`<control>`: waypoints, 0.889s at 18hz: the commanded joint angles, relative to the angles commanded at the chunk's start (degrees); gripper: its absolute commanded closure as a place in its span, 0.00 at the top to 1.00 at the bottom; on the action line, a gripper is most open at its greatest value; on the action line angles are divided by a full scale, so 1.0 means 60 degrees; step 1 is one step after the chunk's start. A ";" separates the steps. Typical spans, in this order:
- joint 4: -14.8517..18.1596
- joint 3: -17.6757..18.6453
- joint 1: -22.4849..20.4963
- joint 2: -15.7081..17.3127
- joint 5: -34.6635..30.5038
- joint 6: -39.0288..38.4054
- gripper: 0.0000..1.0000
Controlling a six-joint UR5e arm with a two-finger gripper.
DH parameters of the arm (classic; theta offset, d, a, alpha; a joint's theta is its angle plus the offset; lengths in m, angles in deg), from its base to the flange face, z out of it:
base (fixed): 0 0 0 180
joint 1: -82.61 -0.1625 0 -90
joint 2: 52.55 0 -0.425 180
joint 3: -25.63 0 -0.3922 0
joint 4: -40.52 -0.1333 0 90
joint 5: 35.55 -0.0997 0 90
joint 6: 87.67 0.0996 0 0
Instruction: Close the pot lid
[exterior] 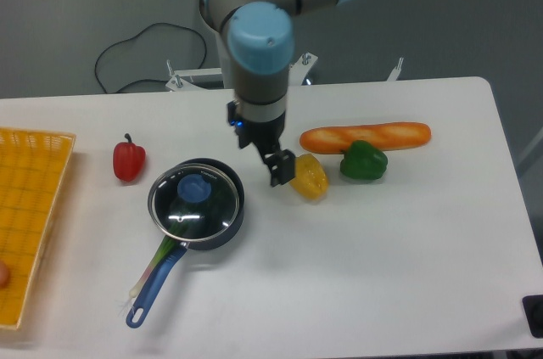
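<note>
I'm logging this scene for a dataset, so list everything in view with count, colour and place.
pot: one, dark blue with a long blue handle, front left of table
lid: one, clear glass with blue knob, resting on the pot
red pepper: one, red, left of the pot
yellow pepper: one, yellow, table centre
green pepper: one, green, right of the yellow pepper
bread: one, orange-brown, behind the green pepper
basket: one, yellow, left edge
table: one, white
gripper: one, black, above the table between pot and yellow pepper, holding nothing
</note>
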 joint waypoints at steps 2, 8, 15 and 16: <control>0.0220 0.0029 -0.0381 0.0001 0.0000 0.0629 1.00; 0.1304 -0.0044 -0.1626 0.0556 0.0088 0.2343 1.00; 0.1671 0.0175 -0.2754 0.0675 -0.0087 0.4424 1.00; 0.1671 0.0190 -0.2886 0.0689 -0.0175 0.4717 1.00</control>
